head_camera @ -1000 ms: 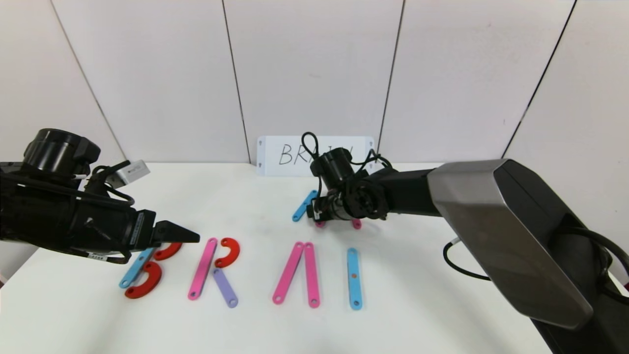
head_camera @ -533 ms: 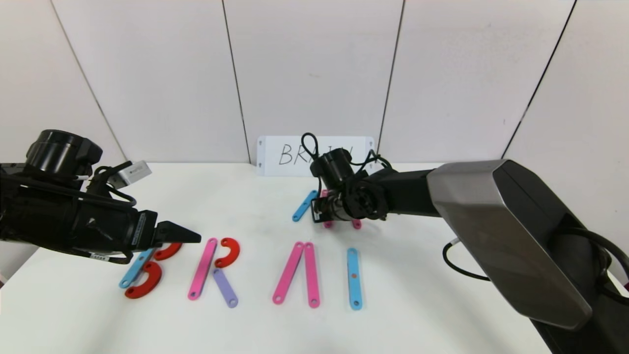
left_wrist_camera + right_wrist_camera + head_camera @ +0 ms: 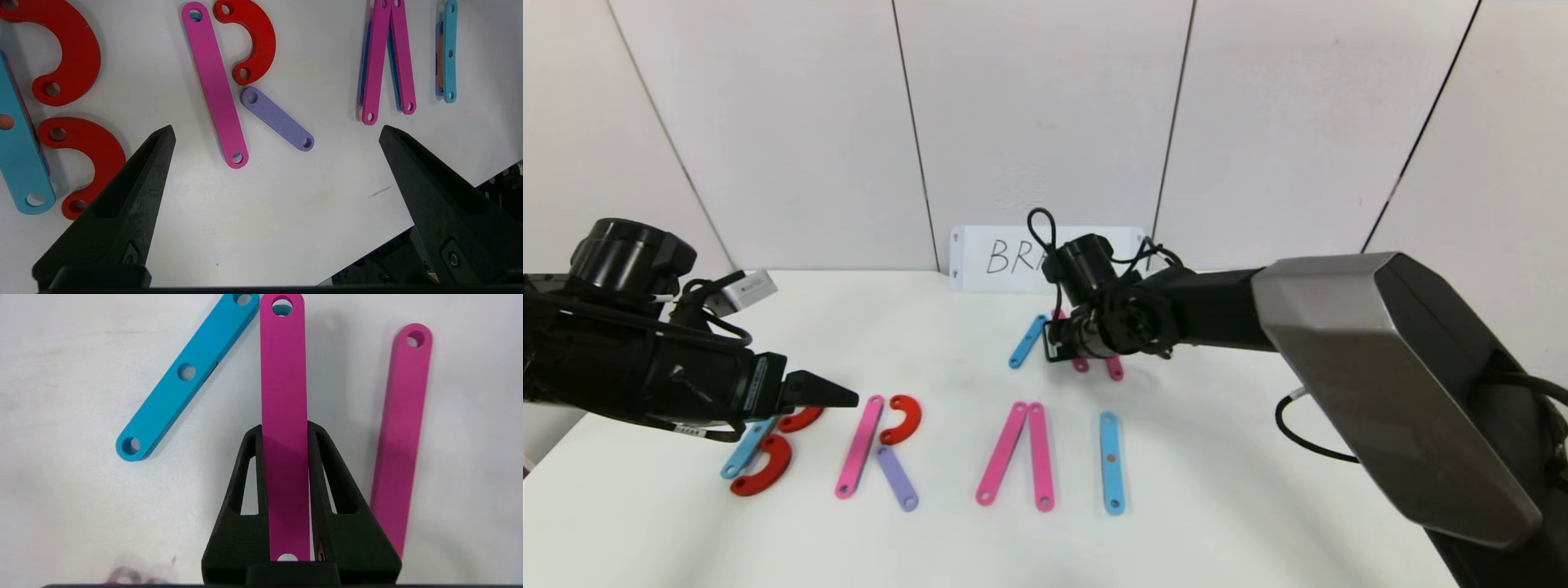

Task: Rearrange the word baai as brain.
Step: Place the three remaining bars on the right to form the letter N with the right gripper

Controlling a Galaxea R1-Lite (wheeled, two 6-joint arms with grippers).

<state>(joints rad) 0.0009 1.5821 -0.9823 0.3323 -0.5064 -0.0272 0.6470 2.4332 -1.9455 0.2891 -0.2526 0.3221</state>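
Flat pieces spell B R A I along the table front: a blue strip (image 3: 743, 453) with red curves (image 3: 764, 467), a pink strip (image 3: 859, 446) with a red curve (image 3: 903, 418) and a lilac strip (image 3: 897, 478), two pink strips (image 3: 1002, 453), and a blue strip (image 3: 1112, 462). My right gripper (image 3: 1066, 349) is shut on a loose pink strip (image 3: 284, 375) behind the letters and holds it just above the table. Beside it lie a second pink strip (image 3: 402, 428) and a blue strip (image 3: 188, 375). My left gripper (image 3: 277, 130) hovers open and empty over the B and R.
A white card (image 3: 996, 257) with handwritten letters stands against the back wall, partly hidden by my right wrist. The table's front edge (image 3: 408, 232) shows in the left wrist view. Bare table lies to the right of the blue I strip.
My right gripper has risen and shifted a little to the right with the pink strip in it. The left gripper has barely moved.
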